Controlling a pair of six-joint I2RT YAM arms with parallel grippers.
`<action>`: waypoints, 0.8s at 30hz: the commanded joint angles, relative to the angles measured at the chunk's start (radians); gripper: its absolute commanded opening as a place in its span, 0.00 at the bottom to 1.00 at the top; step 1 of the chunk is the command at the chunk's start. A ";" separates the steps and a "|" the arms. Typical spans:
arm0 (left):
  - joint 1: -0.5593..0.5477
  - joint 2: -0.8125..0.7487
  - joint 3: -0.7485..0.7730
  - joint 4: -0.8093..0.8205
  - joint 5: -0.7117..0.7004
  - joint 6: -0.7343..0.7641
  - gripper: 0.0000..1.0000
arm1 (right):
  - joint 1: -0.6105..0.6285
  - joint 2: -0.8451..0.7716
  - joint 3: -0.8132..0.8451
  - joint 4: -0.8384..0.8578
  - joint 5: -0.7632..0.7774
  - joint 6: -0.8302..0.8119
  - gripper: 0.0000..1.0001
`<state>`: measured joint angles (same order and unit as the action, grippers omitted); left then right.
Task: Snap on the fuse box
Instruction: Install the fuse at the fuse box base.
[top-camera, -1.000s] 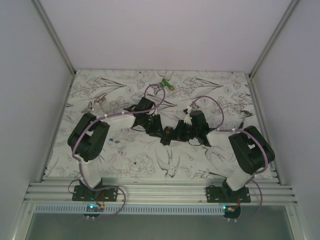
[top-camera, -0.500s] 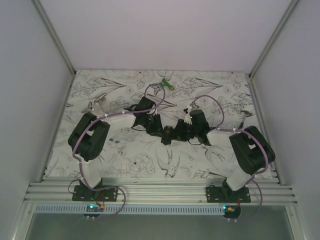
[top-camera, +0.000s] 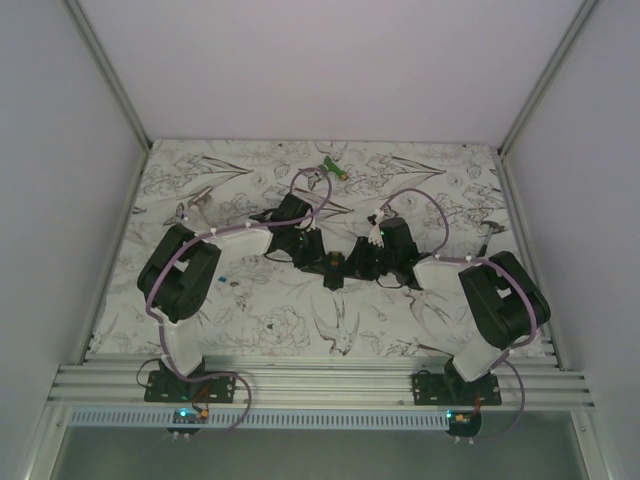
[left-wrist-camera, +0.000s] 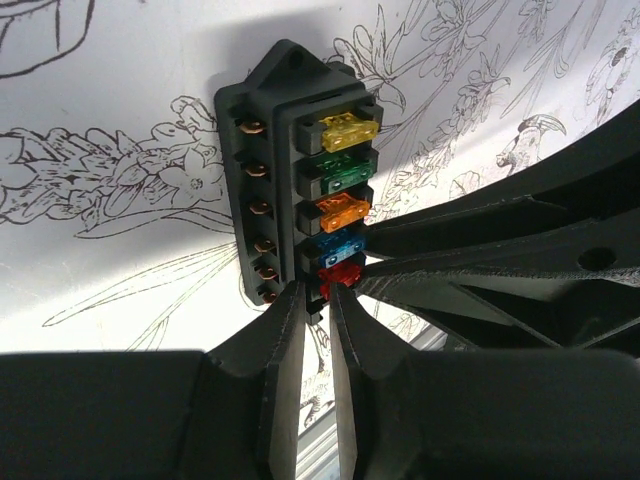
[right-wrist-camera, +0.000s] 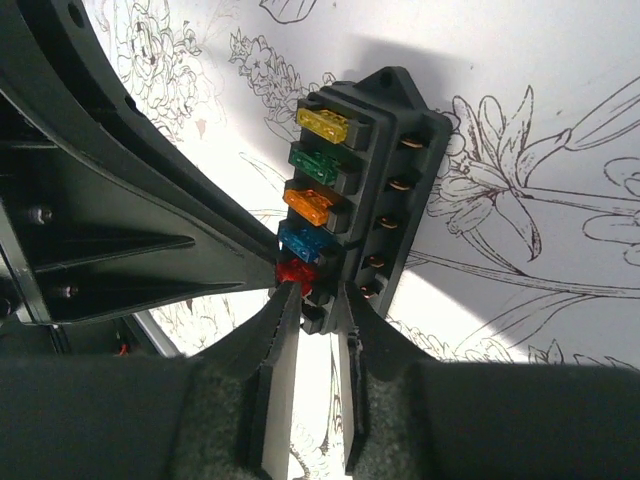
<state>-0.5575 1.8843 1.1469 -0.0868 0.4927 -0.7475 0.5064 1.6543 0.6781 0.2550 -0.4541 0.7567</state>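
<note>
1. Fuse box (left-wrist-camera: 285, 180) lies at desk (left-wrist-camera: 120, 100) centre, fuses (left-wrist-camera: 345, 210) up.
2. Left gripper (left-wrist-camera: 317, 300) and right gripper (right-wrist-camera: 318, 300) are narrow, both pinching its near end.
3. Press straight down, evenly; don't tilt it.

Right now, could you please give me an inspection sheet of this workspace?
Surface: floral-print table cover, flat.
Job's things: fuse box, five coloured fuses seated, held between both grippers.
Clutter: green-and-white gadget at the far edge; tiny blue piece at left.
Grippers: left gripper and right gripper each closed on the fuse box's red-fuse end.
Cables: purple cables, loosely looped.
Surroundings: plain white walls; metal rail at the near edge.
</note>
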 joint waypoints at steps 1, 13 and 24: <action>-0.010 0.046 0.003 -0.067 -0.016 0.010 0.18 | 0.004 0.032 0.043 -0.013 0.024 -0.013 0.22; -0.019 0.107 0.041 -0.158 -0.040 0.003 0.16 | 0.041 0.116 0.139 -0.214 0.060 -0.077 0.15; -0.011 0.159 0.033 -0.222 -0.065 -0.030 0.06 | 0.106 0.187 0.227 -0.392 0.139 -0.142 0.11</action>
<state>-0.5358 1.9327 1.2331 -0.2169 0.4862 -0.7723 0.5365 1.7481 0.9077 -0.0086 -0.4152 0.6739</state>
